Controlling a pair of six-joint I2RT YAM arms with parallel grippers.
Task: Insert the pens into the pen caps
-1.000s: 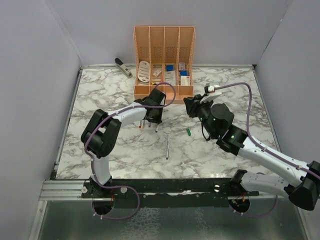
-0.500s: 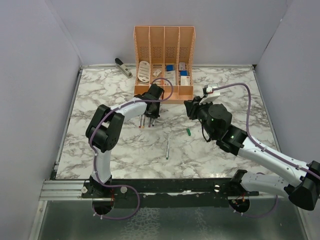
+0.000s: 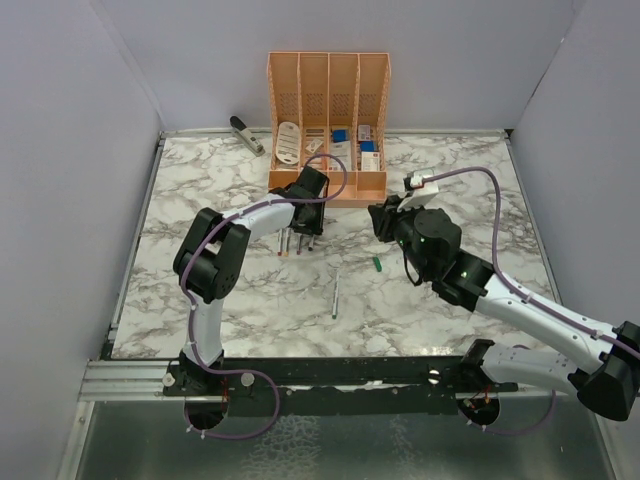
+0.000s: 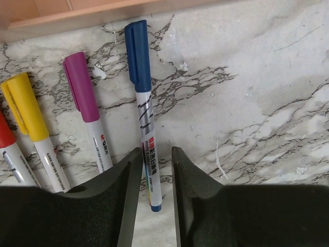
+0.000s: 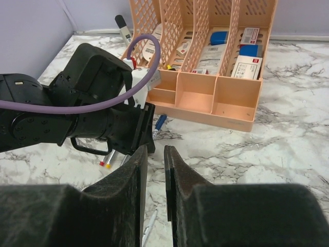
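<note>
Four capped pens lie side by side in front of the organizer: red (image 4: 4, 135), yellow (image 4: 21, 105), magenta (image 4: 80, 85) and blue (image 4: 143, 118). My left gripper (image 4: 157, 154) stands open astride the tail of the blue-capped pen, which lies flat on the table beside the left finger with a gap on the right. In the top view that gripper (image 3: 300, 238) is over the pen row. One uncapped pen (image 3: 336, 296) lies mid-table, and a green pen cap (image 3: 378, 264) lies to its right. My right gripper (image 5: 156, 154) hovers with its jaws a little apart and nothing between them.
An orange desk organizer (image 3: 328, 120) with small boxes stands at the back of the marble table. A grey stapler (image 3: 246, 134) lies at the back left. The left arm's wrist (image 5: 108, 121) fills the space just ahead of the right gripper.
The left gripper moved back toward the organizer, set the blue-capped pen down beside the others and spread its jaws. The right arm barely shifted.
</note>
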